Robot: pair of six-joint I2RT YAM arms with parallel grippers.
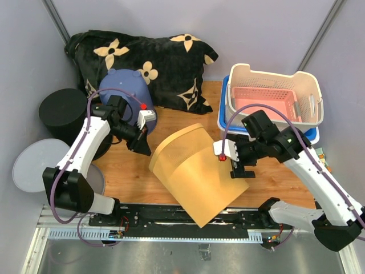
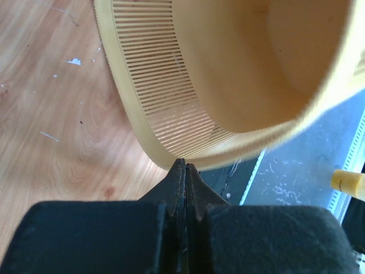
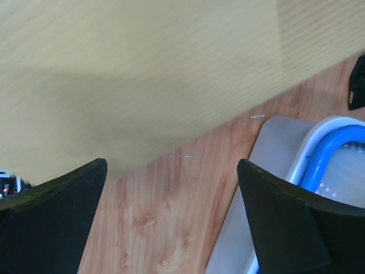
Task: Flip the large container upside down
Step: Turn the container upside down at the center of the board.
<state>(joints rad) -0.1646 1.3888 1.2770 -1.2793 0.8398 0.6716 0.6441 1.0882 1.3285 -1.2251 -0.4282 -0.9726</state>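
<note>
The large container [image 1: 197, 171] lies tipped on the table [image 1: 128, 174] between our arms. Our left gripper [image 2: 185, 166] is clenched empty at its rim (nothing pinched, it seems). The right gripper [image 3: 172, 165] gapes beside the wall, so we should nudge the rim slowly and steady the roll.

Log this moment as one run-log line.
large container: on its side, not yet upside down | left tool: shut at its rim | right tool: open beside its wall
</note>
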